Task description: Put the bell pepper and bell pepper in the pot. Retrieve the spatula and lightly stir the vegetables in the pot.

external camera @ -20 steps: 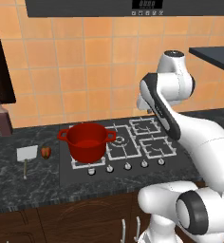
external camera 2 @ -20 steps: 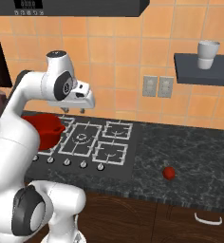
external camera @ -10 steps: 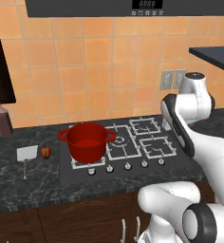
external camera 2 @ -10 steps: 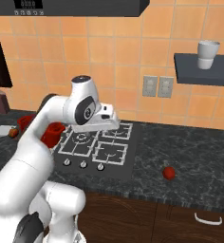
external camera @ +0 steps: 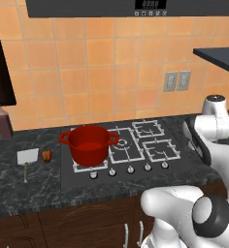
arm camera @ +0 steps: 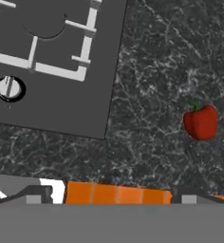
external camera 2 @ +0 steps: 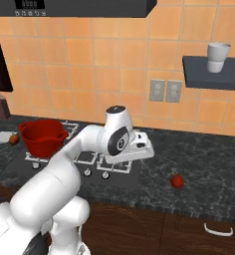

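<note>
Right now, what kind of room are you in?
A kitchen, by the look of it: a gas stove set in a dark stone counter, a red pot on a burner, and orange wall tiles.

Glossy white rounded arm [external camera 2: 64, 169], dark joint discs, seemingly grey-capped wrist.

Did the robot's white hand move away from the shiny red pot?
Yes. The gripper has swung right across the stove, away from the glossy red pot, toward the small red pepper lying on the dark counter. The pot itself stayed put.
</note>
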### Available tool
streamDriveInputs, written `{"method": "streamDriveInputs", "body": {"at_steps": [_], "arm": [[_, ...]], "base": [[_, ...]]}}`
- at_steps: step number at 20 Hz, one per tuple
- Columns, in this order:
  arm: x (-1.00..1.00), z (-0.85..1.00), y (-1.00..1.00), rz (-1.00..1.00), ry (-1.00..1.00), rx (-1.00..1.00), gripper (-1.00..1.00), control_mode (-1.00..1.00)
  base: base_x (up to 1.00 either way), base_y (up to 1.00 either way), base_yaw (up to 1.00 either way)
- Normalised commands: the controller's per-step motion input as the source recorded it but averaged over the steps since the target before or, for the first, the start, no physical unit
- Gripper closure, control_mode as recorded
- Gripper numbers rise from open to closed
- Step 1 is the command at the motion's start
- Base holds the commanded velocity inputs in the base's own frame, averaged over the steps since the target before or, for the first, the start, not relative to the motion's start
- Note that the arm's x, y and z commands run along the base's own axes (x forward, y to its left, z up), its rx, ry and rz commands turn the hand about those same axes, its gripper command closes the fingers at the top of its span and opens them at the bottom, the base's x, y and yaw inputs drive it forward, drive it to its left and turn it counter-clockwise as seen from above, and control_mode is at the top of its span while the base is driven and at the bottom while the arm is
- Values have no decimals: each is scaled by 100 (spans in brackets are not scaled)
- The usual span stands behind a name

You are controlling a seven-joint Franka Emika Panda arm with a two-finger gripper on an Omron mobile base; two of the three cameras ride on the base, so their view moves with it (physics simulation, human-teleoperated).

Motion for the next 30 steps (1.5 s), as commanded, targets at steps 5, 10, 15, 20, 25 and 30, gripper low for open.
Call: {"method": "streamDriveInputs", "body": {"at_steps": [5, 10, 15, 20, 25, 30], "arm": [[8, -51, -96, 3, 15, 0, -100, -100], [18, -15, -79, 12, 4, 0, -100, -100], [42, -14, -72, 5, 1, 0, -100, -100], [46, -52, -40, 1, 8, 0, -100, -100], [38, -40, -22, 0, 3, 0, -100, -100], [24, -32, -19, 0, 1, 0, -100, -100]], "base": [[0, 0, 0], [0, 0, 0], [0, 0, 0], [0, 0, 0], [0, 0, 0], [0, 0, 0]]}}
